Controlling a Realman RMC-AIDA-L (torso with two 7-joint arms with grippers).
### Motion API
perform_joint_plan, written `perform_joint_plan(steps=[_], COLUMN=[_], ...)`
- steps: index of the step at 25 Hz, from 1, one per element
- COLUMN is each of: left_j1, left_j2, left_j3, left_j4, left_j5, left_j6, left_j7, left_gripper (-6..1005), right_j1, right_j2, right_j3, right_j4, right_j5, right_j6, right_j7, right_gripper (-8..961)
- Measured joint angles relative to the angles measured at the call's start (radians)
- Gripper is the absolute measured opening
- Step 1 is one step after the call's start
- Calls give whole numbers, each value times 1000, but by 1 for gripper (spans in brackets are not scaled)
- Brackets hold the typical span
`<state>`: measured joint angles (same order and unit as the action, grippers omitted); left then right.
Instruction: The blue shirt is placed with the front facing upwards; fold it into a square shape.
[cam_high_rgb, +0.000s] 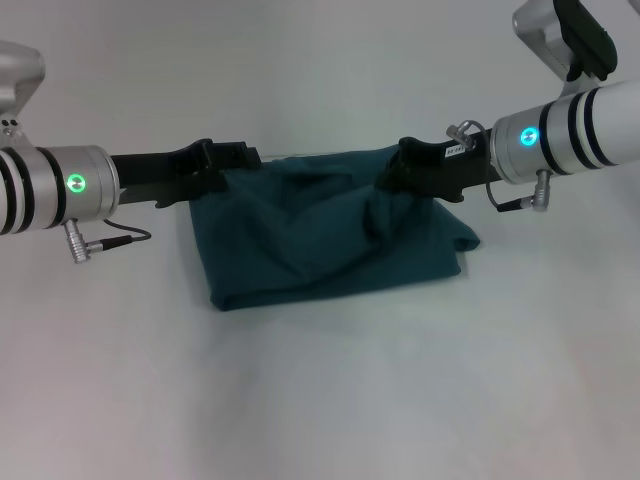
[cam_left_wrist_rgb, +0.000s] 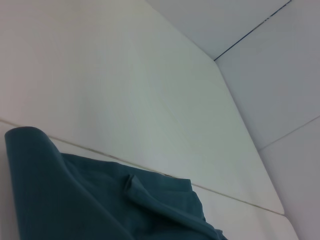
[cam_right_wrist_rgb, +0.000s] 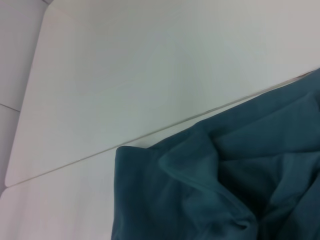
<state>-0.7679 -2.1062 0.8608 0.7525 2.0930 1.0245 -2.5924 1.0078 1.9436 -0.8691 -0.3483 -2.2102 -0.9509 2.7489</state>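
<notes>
We cannot see the left gripper (cam_high_rgb: 238, 160) fingertips or right gripper (cam_high_rgb: 392, 170) fingertips; folds of the blue shirt (cam_high_rgb: 320, 240) hide them. Both forearms are cut off at 9 and 3 o'clock.

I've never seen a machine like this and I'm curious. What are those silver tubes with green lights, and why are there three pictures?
Those tubes are a robot's two arms. Each ends in a black grabbing part called an end effector. The big picture comes from a camera on the robot's head, looking down at a white table. The other two come from cameras on its wrists, so they show cloth up close. On the table lies the blue shirt, already folded over and rumpled. The left end effector is at one top corner of the cloth and the right end effector at the other; only the right one seems to be pinching it. The robot's job is folding the shirt into a square.
</notes>
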Motion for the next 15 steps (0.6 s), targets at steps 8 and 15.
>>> perform_joint_plan(steps=[8, 15], left_j1=[4, 2], left_j2=[0, 0], left_j3=[-1, -2], left_j4=[-1, -1], left_j5=[0, -2], left_j6=[-2, -3], left_j7=[0, 1], left_gripper=[632, 633], right_j1=[-8, -11], right_j2=[-8, -9], right_j3=[69, 65], right_j4=[-4, 0], right_j5=[1, 1], right_j6=[-40, -51], right_j7=[-1, 0], right_gripper=[108, 142])
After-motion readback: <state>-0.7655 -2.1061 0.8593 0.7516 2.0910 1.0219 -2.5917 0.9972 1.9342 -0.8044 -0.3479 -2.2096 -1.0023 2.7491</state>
